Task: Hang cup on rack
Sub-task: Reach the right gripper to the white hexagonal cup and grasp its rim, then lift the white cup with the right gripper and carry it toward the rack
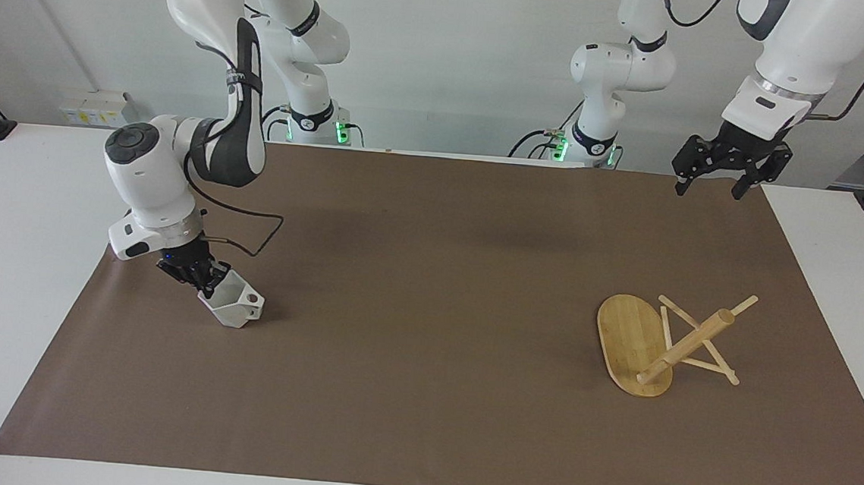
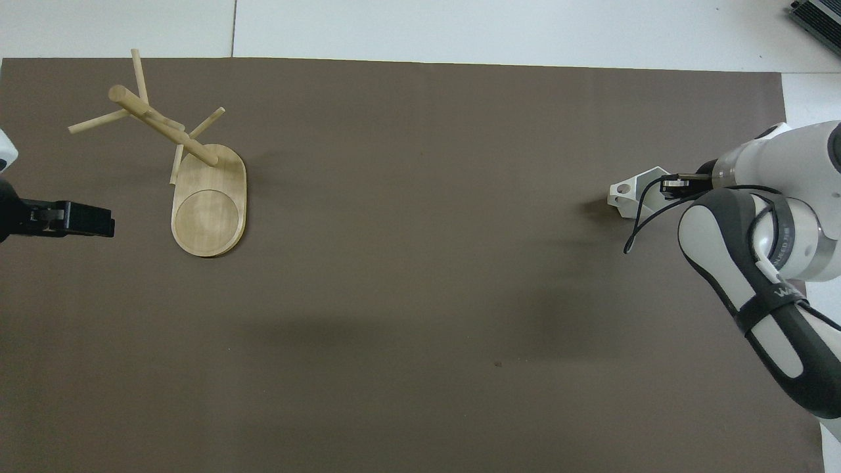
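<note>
White wall (image 1: 453, 46); white table (image 1: 5, 258); brown mat (image 1: 437, 273).

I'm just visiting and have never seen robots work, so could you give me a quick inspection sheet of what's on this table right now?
Surface: white table covered by a brown mat.
Cup: white cup at the right arm's end of the mat, tilted, held at its rim.
Rack: bamboo rack upright on the mat at the left arm's end; no cup on its pegs.
Clutter: nothing seen.
Grippers: right gripper shut on the cup; left gripper open, waiting in the air above the mat's corner.
Cables: black cable looping off the right arm's wrist.
Surroundings: white wall, a socket box on it.
</note>
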Controlling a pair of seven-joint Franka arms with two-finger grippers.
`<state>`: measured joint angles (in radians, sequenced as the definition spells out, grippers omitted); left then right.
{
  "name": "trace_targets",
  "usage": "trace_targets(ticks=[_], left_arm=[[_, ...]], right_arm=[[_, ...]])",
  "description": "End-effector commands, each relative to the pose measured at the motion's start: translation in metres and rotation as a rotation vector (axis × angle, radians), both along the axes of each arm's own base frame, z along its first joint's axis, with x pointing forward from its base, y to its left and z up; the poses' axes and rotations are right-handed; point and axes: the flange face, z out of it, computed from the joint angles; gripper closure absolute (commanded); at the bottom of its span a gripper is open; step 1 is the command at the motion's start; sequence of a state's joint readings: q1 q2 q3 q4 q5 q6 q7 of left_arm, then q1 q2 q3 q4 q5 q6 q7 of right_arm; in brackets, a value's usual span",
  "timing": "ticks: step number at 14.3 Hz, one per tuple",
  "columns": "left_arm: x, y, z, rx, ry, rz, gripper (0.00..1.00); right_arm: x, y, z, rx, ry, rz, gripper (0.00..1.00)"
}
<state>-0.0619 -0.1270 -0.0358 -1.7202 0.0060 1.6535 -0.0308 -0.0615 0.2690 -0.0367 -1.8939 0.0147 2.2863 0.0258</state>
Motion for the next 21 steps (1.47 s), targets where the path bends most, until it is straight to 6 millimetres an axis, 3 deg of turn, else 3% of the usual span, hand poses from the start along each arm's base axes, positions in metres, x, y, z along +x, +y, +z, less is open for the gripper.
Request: trace_targets(ticks=[1,10,17,21], left_arm=[[-0.006,0.000,0.001,-0.011,0.008,0.006,0.00],[-0.006,0.001,0.001,-0.011,0.008,0.006,0.00],[-0.006,0.000,0.001,-0.011,0.008,0.006,0.00],[-0.006,0.001,0.001,-0.011,0.008,0.007,0.00]], right_arm=[[0.002,0.001,0.012,-0.003,0.006,-0.014,1.00],[0.011,0.007,0.063,0.002,0.028,-0.001,1.00],[0.014,0.008,0.116,-0.007,0.038,0.004,1.00],[0.010,0.017,0.145,-0.007,0.055,0.020,1.00]])
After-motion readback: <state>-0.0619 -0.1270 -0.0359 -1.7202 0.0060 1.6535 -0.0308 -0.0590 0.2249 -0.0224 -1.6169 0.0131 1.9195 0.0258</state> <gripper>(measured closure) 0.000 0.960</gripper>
